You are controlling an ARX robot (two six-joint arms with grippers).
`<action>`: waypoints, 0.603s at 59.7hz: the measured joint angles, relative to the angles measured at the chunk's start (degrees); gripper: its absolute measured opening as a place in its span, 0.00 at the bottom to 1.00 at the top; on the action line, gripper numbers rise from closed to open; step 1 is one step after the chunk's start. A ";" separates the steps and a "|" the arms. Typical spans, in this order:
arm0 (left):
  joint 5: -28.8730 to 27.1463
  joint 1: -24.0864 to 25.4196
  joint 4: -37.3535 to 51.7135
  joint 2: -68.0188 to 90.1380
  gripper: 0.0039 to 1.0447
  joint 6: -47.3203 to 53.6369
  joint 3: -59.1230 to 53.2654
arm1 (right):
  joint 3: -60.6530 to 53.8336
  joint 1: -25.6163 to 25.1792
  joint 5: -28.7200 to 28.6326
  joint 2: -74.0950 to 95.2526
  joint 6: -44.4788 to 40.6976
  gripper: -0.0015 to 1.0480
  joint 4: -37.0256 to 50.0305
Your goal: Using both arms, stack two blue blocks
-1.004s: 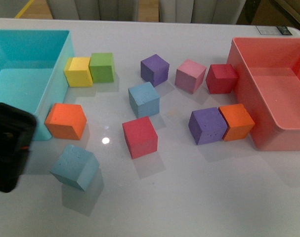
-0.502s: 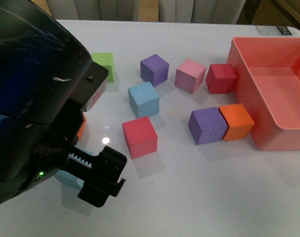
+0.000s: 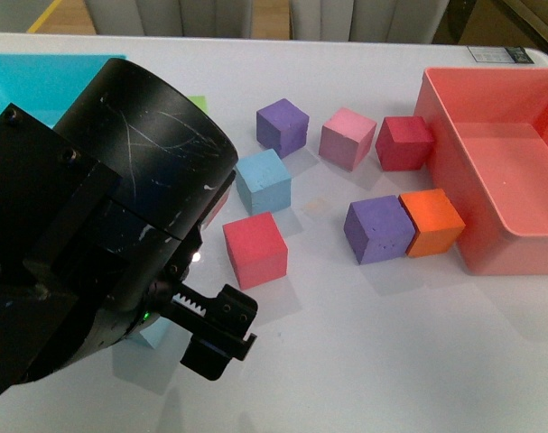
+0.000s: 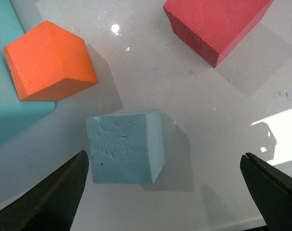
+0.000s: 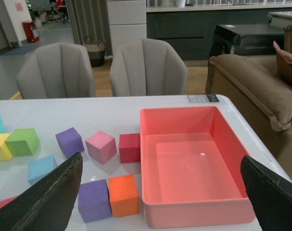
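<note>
One blue block (image 3: pixel 263 180) sits in the middle of the white table, also seen in the right wrist view (image 5: pixel 41 167). The other blue block (image 4: pixel 124 147) lies near the front left. In the front view only a sliver of that block (image 3: pixel 154 336) shows under my bulky black left arm. My left gripper (image 4: pixel 163 155) hangs open just above it, the block close to one finger (image 4: pixel 54 202) and reaching partly between the two. My right gripper (image 5: pixel 160 158) is open, high above the table and empty; it does not show in the front view.
A turquoise bin (image 3: pixel 39 72) stands at the far left and a salmon bin (image 3: pixel 490 180) at the right. Two red cubes (image 3: pixel 255 248), purple cubes (image 3: pixel 378 229) (image 3: pixel 283 126), a pink cube (image 3: pixel 348 138) and orange cubes (image 3: pixel 431 221) (image 4: pixel 49 60) lie scattered about.
My left arm has swung in from the left edge over the near blue block, now hiding the yellow, green and orange cubes in the front view. The blocks have not moved.
</note>
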 joint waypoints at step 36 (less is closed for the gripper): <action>6.12 6.86 -1.20 6.60 0.92 3.58 4.57 | 0.00 0.00 0.00 0.00 -0.02 0.91 0.00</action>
